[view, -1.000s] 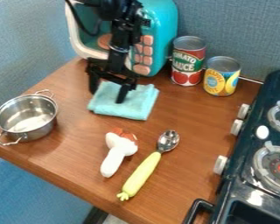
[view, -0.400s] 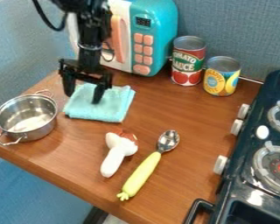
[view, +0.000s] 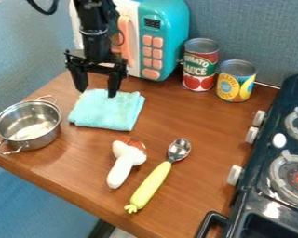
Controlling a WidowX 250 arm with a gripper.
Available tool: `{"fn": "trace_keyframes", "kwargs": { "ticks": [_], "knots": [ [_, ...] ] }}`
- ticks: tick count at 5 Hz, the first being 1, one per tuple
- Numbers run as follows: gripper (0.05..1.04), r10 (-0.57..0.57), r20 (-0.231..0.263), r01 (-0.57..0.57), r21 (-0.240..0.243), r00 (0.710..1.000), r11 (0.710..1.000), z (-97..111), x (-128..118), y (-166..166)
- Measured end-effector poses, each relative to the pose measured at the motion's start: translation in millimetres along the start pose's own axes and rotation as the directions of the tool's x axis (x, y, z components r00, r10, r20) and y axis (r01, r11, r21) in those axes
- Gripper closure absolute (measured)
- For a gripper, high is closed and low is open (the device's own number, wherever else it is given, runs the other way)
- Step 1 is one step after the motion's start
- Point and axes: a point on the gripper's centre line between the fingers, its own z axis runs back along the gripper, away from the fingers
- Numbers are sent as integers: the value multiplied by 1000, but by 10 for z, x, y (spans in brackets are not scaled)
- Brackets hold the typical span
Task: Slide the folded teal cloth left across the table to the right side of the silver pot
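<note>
The black gripper [view: 97, 91] hangs over the back edge of a folded light-blue cloth [view: 108, 111], its two fingers spread apart with nothing between them. Whether the fingertips still touch the cloth I cannot tell. The cloth lies flat on the wooden table [view: 189, 111], to the right of a metal pot [view: 30, 123] with two handles. In front of the cloth are a white mushroom-shaped toy [view: 123, 165] with a brown-red top and a spoon [view: 152, 182] with a yellow handle.
Behind the gripper stands a teal toy microwave [view: 170, 35]. A tomato sauce can [view: 200, 65] and a yellow can [view: 236, 81] stand at the back right. The dark toy stove [view: 263, 181] borders the table's right side.
The cloth has shifted left across the table along with the gripper. Since then the gripper has risen a little and its fingers are still apart.
</note>
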Motion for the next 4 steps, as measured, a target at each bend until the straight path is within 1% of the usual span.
{"fn": "trace_keyframes", "kwargs": {
  "ticks": [1, 2, 3, 4],
  "knots": [
    [83, -120, -56, 119, -10, 991, 993, -10, -129, -254],
    [83, -227, -79, 221, -72, 971, 973, -25, -237, -555],
    [83, -324, -98, 317, -80, 941, 945, 3, -374, -945],
    [83, -361, -93, 354, -79, 928, 932, 86, -484, -1144]
  ]
}}
